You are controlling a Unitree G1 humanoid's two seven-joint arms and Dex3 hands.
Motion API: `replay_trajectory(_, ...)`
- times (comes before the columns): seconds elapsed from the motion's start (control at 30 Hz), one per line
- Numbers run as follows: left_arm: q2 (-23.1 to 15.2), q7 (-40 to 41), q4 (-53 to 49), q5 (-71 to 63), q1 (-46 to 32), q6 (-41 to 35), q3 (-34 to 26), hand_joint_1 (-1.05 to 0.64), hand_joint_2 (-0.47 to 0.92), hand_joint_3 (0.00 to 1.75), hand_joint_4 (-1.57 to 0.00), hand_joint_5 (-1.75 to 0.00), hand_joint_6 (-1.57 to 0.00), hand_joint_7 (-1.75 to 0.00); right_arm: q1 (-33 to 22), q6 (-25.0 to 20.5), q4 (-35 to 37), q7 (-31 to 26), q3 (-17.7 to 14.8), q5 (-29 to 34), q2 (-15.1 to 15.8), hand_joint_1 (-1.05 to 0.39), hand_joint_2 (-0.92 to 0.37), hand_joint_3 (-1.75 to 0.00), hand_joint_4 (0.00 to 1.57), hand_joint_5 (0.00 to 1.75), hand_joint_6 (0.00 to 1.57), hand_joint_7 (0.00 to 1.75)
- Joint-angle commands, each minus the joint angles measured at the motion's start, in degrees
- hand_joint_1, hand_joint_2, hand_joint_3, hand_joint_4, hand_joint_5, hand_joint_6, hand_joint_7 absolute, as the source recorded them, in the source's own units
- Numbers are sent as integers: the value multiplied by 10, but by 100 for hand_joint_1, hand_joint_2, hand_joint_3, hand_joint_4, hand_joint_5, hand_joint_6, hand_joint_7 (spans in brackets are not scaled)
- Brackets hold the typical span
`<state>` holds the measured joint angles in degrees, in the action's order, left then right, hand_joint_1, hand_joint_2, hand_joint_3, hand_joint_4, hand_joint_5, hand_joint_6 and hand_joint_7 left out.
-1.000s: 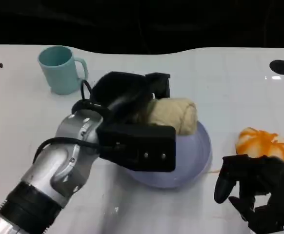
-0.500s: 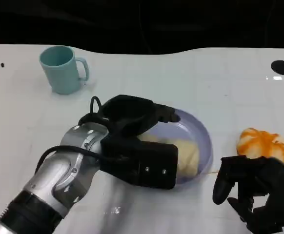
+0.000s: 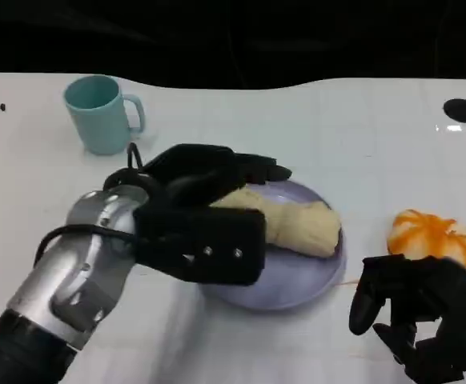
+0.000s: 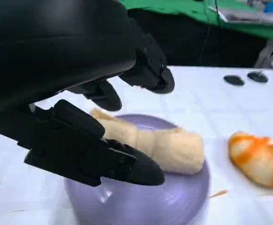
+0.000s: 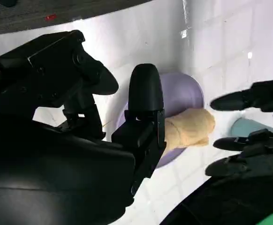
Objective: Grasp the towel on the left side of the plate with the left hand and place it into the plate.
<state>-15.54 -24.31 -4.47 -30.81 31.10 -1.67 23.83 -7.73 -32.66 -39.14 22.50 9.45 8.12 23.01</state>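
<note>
Head view: we see the towel (image 3: 285,224) lying in the plate (image 3: 297,280), the left hand (image 3: 209,180) over it, fingers (image 4: 127,164) spread and empty. Right hand (image 3: 425,312) idle, holding nothing. Wrist view shows daylight between fingers and towel.

No text, label, brand, number or sign can be read in any of the views.
</note>
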Motion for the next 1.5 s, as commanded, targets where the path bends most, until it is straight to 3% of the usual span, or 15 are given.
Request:
replay_trajectory(0.03,-14,-22,38,49,-27,-14,-39,-48,92,26,-80,-48,-75,-8,3,2,1,-2,-5,0,6,0,-56,-109,73,174,71,142)
replay_trajectory(0.23,-14,-48,101,162,-79,-42,-112,-31,92,21,-83,-50,-84,-9,5,-2,-1,-2,-5,2,7,1,-55,-109,73,175,71,142)
replay_trajectory(0.4,17,-29,158,270,-139,-80,-176,-17,92,20,-77,-99,-102,-16,7,-10,-6,0,-6,-2,4,2,-55,-110,72,175,71,142)
replay_trajectory(0.47,33,-18,198,314,-167,-126,-202,-11,75,60,-76,-117,-103,-36,8,-8,-6,1,-6,-5,3,3,-56,-110,72,175,71,143)
replay_trajectory(0.5,36,-15,212,326,-175,-144,-209,-10,64,84,-77,-123,-97,-57,8,-7,-5,1,-6,-6,3,3,-56,-110,72,175,71,143)
replay_trajectory(0.6,37,-5,277,365,-211,-208,-232,-10,50,113,-77,-139,-86,-93,10,-8,-5,0,-4,-4,4,2,-55,-109,73,175,70,143)
replay_trajectory(0.83,49,33,406,454,-299,-351,-275,-9,45,135,-81,-159,-81,-128,13,-10,-4,1,-5,-6,5,1,-55,-110,73,175,71,144)
replay_trajectory(1.03,46,63,464,543,-317,-493,-315,-12,51,133,-82,-171,-80,-145,13,-6,0,3,-9,-7,10,1,-54,-111,73,175,71,144)
replay_trajectory(1.2,49,79,438,565,-323,-519,-318,-12,48,137,-85,-175,-72,-165,9,-1,2,5,-14,-8,14,1,-54,-112,73,175,71,143)
replay_trajectory(1.5,56,118,374,579,-290,-557,-329,-9,49,139,-85,-175,-71,-173,3,20,13,4,-24,-10,16,3,-54,-112,73,175,71,143)
